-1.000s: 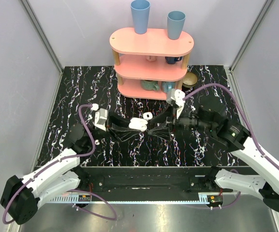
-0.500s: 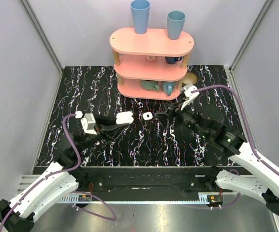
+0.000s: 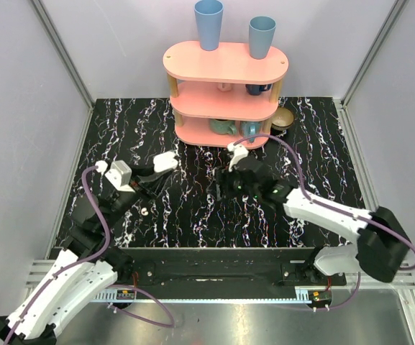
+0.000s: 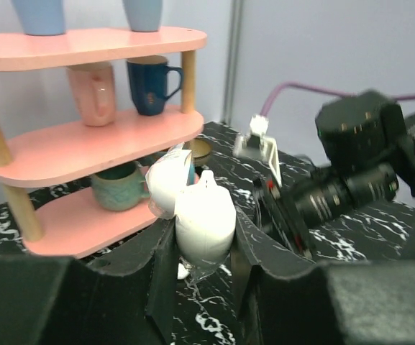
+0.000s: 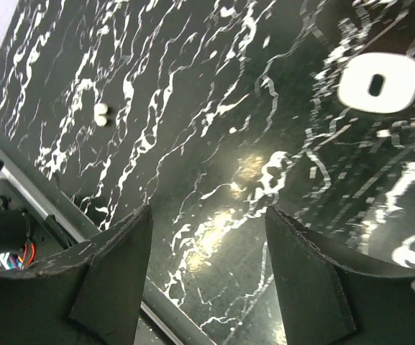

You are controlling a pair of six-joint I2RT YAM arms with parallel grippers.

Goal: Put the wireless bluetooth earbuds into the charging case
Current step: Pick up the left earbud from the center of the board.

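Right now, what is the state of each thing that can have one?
charging case: lid open, held up by the left gripper.
left gripper: shut on the charging case.
right gripper: open, empty, above the table.
earbud: lying loose on the table, not in the charging case.

1. Scanning all three views now: no text, brand or number I can read.
2. Navy mug [image 4: 149, 85] on the pink shelf [image 4: 85, 147]: a small gold mark, too small for me to make out.
3. Small boards [image 3: 126, 293] on the front rail [image 3: 214, 295]: coloured specks, illegible to me.
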